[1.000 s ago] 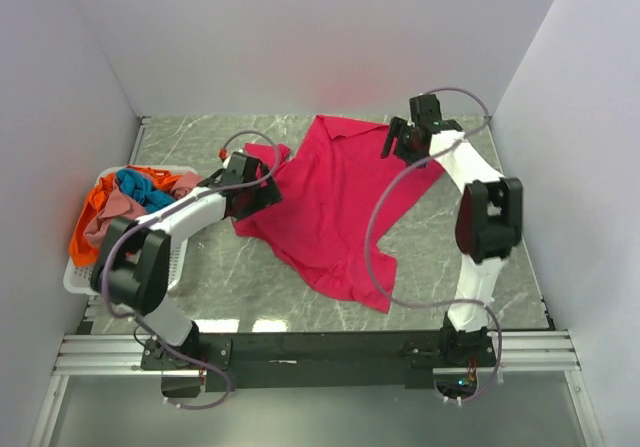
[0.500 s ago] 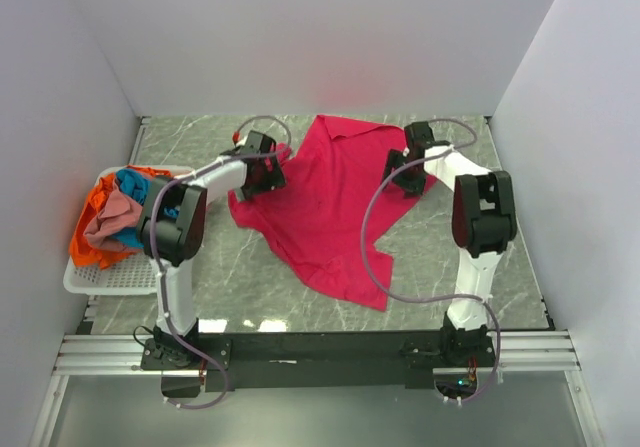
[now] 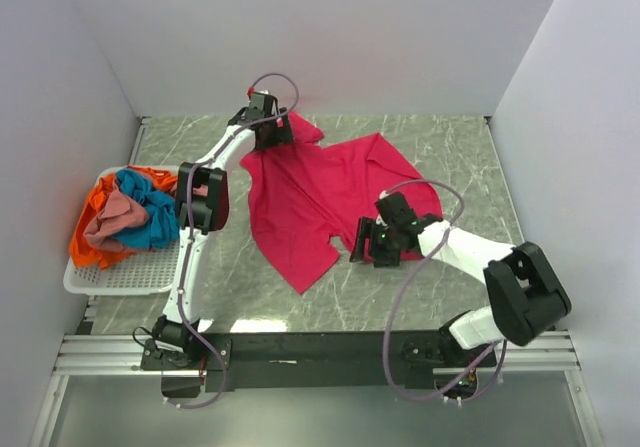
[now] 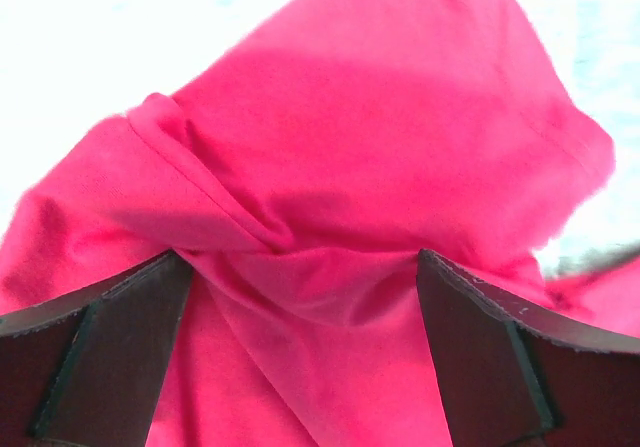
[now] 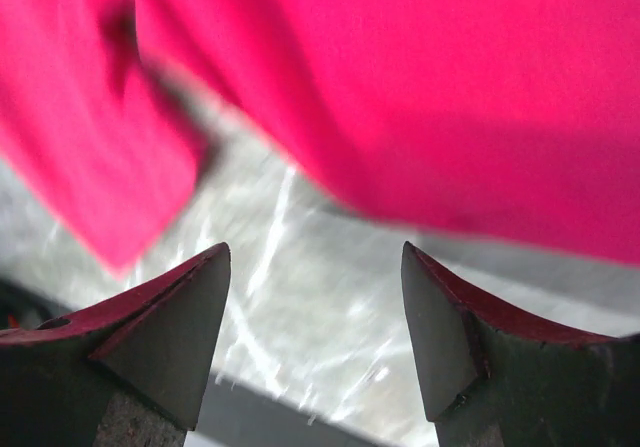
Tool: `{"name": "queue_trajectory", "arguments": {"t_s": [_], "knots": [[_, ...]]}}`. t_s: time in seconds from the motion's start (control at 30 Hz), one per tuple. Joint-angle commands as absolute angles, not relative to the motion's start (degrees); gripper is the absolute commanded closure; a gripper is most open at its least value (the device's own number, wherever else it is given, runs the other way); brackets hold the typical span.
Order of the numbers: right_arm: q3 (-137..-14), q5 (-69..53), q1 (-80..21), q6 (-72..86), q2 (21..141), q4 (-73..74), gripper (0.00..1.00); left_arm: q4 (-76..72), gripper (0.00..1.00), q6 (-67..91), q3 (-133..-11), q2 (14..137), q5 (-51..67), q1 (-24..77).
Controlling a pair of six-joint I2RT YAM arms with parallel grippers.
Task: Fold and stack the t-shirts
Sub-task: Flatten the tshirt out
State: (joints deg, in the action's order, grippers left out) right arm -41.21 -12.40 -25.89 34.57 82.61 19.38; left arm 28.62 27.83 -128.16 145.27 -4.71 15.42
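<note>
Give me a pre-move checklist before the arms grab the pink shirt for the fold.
1. Left fingers open: ok, spread with a bunched fold of the magenta t-shirt between them.
2. Right fingers open and empty: ok, only the marble table between them, at the shirt's near edge.
3. Shirt lying flat: not ok, creased, far-left corner bunched.
4. Left fingers touching the cloth: yes.
5. Other t-shirts out of the way: ok, heaped in the white basket.
</note>
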Motion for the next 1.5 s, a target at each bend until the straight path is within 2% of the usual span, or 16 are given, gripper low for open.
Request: {"name": "queue_trajectory", "arguments": {"t_s": [0.0, 0.2, 0.3, 0.4, 0.5, 0.6, 0.8, 1.0, 1.17, 1.27, 1.4, 1.47], "knots": [[-42.6, -8.9, -30.6, 40.2, 77.9, 24.5, 0.24, 27.3, 0.01, 25.8, -133.2, 145.7, 0.3, 15.3], [-48.1, -0.6, -29.4, 39.7, 69.3, 29.8, 0.18, 25.6, 0.01, 28.6, -125.0, 130.7, 2.5, 15.1], [-49.3, -0.6, -24.2, 39.2, 67.6, 30.6, 0.13, 26.5, 0.01, 31.7, -114.6, 120.6, 3.6, 15.6], [-46.6, -5.9, -14.4, 38.8, 65.6, 29.0, 0.11, 24.6, 0.01, 35.5, -93.5, 108.0, 2.2, 18.0], [-44.7, -3.0, -7.3, 37.3, 63.1, 30.2, 0.09, 23.6, 0.01, 38.8, -77.5, 95.3, -4.7, 24.2], [-44.1, 2.8, -3.1, 35.8, 60.9, 32.2, 0.06, 25.3, 0.01, 45.7, -65.0, 84.9, -8.0, 30.5], [-41.8, 3.5, 5.1, 32.8, 57.9, 32.5, 0.05, 29.4, 0.0, 57.9, -47.9, 71.7, -8.1, 41.7], [-39.8, 0.5, 8.7, 32.9, 56.5, 31.4, 0.05, 26.7, 0.01, 60.6, -45.5, 75.0, -4.9, 50.3], [-39.4, 0.1, 10.0, 32.6, 56.7, 31.4, 0.05, 29.6, 0.01, 60.4, -49.7, 81.8, -8.7, 53.4], [-39.4, 0.3, 10.4, 32.6, 56.9, 30.9, 0.05, 33.0, 0.07, 59.2, -53.5, 88.2, -10.4, 54.6], [-39.3, -1.1, 10.7, 32.4, 57.6, 30.6, 0.05, 38.5, 0.27, 59.1, -57.5, 93.0, -12.6, 55.3], [-39.1, -0.8, 10.8, 32.5, 57.7, 30.7, 0.05, 39.2, 0.34, 59.3, -57.8, 94.2, -12.5, 55.3]]}}
